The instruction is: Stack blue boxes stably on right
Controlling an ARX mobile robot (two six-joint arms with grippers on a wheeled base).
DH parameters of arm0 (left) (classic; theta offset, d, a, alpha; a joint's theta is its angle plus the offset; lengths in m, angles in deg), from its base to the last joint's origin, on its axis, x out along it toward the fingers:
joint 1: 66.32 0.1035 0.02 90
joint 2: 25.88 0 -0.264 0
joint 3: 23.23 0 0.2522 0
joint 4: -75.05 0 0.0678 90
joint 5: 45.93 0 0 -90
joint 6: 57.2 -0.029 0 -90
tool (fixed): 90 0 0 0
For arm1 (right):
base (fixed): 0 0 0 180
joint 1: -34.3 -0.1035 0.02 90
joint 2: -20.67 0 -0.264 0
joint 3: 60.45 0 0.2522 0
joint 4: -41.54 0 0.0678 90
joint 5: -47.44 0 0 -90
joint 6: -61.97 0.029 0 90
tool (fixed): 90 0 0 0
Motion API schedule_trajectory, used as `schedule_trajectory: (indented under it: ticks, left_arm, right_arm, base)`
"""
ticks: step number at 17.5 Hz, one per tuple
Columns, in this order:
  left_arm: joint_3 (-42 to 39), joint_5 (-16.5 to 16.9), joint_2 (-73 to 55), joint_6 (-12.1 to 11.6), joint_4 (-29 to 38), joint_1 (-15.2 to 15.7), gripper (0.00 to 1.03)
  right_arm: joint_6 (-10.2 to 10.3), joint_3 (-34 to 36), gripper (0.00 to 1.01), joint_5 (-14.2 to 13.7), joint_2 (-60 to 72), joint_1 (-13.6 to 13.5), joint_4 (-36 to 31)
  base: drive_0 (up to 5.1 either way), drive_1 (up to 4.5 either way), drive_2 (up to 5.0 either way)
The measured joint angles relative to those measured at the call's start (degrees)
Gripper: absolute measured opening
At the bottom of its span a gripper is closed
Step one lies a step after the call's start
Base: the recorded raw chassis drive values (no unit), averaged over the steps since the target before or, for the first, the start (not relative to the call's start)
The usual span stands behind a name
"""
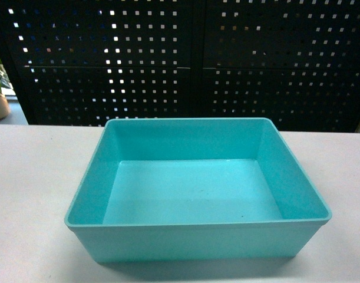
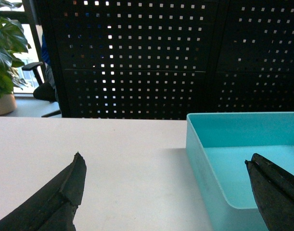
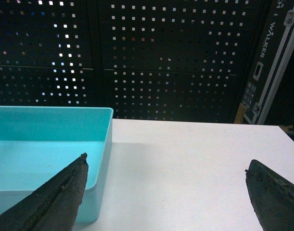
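Turquoise plastic, smooth-walled: one blue box (image 1: 197, 194), open side up, flat on the white table (image 1: 32, 194), in the middle of the head view and close to the near edge. Thin out-turned rim, rounded corners, nothing inside. No arm shows in the head view.

Left gripper (image 2: 168, 192): well above the table just left of the box. Jaws spread wide; one dark fingertip (image 2: 72, 185) over bare tabletop, the other over the box's near left corner. Nothing held.

Right gripper (image 3: 166, 192): well above the table, at the box's right side. Jaws spread wide; left fingertip (image 3: 72, 185) in front of the box's right wall, the other over bare tabletop. Nothing held.

Behind the table: black perforated panel (image 1: 185, 59), full width. Far left, potted plant (image 2: 5, 62). Far right, black case with metal edging (image 3: 274, 57), leaning.
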Motion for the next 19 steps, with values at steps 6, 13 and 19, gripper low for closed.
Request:
schedule_trajectory:
  ticks: [6, 13, 19]
  left_arm:
    - [0.0, 0.0, 0.0, 0.0, 0.0, 0.0, 0.98]
    - [0.0, 0.0, 0.0, 0.0, 0.0, 0.0, 0.98]
    - [0.0, 0.0, 0.0, 0.0, 0.0, 0.0, 0.98]
  right_arm:
    - [0.0, 0.0, 0.98, 0.0, 0.0, 0.0, 0.0]
    - [0.0, 0.0, 0.98, 0.0, 0.0, 0.0, 0.0]
    - [0.0, 0.0, 0.98, 0.0, 0.0, 0.0, 0.0]
  base:
    - [0.0, 0.0, 0.0]
    - [0.0, 0.0, 0.0]
    - [0.0, 0.0, 0.0]
